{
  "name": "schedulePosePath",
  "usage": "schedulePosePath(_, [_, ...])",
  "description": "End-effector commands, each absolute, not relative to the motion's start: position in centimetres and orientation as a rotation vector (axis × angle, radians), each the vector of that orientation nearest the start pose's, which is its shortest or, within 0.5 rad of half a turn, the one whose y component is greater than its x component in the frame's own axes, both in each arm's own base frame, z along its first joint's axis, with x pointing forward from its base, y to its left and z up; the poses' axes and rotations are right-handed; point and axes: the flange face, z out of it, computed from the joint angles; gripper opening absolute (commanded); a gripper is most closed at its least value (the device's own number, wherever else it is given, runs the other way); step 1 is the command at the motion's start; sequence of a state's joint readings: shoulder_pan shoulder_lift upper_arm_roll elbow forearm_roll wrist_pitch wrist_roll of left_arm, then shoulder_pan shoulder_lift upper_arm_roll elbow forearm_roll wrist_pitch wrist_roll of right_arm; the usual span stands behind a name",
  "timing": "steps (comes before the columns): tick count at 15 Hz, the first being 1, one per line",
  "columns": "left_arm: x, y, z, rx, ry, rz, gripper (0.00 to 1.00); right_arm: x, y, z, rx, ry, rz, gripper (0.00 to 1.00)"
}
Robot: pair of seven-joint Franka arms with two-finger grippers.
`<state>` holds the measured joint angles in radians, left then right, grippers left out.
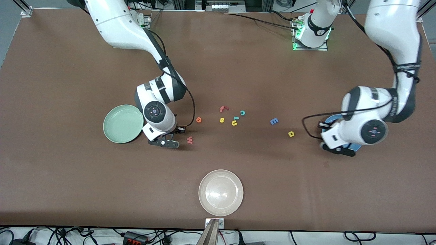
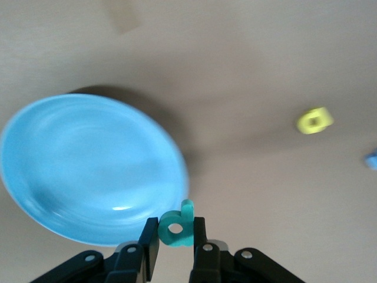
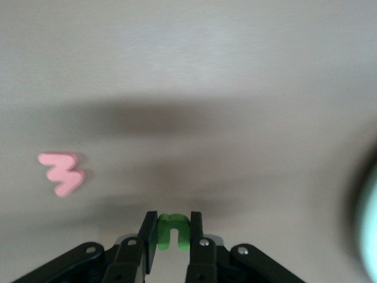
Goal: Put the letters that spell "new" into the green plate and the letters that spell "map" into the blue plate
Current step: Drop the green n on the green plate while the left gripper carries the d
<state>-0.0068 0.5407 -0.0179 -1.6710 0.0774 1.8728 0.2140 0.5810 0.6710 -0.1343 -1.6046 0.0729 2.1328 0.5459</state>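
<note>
My right gripper (image 1: 166, 143) is shut on the olive-green "n" (image 3: 173, 231), low over the table between the green plate (image 1: 123, 123) and the salmon "w" (image 1: 189, 139). The "w" (image 3: 62, 173) lies flat. The orange "e" (image 1: 198, 119) lies farther from the front camera than the "w". My left gripper (image 1: 338, 149) is shut on the teal "p" (image 2: 177, 227), over the rim of the blue plate (image 2: 88, 168), which the arm mostly hides in the front view. The yellow "a" (image 1: 291, 134) and blue "m" (image 1: 274, 121) lie on the table toward the middle from that plate.
A red "f" (image 1: 223, 109), yellow "s" (image 1: 221, 119), teal "c" (image 1: 242, 112), teal "l" (image 1: 235, 118) and yellow "u" (image 1: 234, 123) cluster mid-table. A whitish-beige plate (image 1: 220, 192) sits near the front edge.
</note>
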Motion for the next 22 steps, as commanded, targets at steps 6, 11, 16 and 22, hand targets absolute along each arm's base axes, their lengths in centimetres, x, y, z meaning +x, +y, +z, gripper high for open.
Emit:
schedulePosePath(6, [61.8, 4.3, 19.7, -3.057, 0.529, 0.455, 0.18, 60.7, 15.5, 24.7, -3.265, -0.075, 0.328, 0.05])
schedulePosePath(11, [61.8, 2.7, 21.1, -3.052, 0.573, 0.504, 1.0, 60.9, 10.2, 22.1, -3.249, -0.127, 0.356, 0.07])
schedulePosePath(16, [63.9, -3.1, 26.9, -3.075, 0.634, 0.448, 1.0, 59.4, 9.3, 19.2, -3.254, -0.138, 0.321, 0.28])
schedulePosePath(22, [63.5, -13.0, 24.8, -3.188, 0.119, 0.448, 1.0, 60.5, 11.6, 25.4, -3.214, -0.123, 0.27, 1.0])
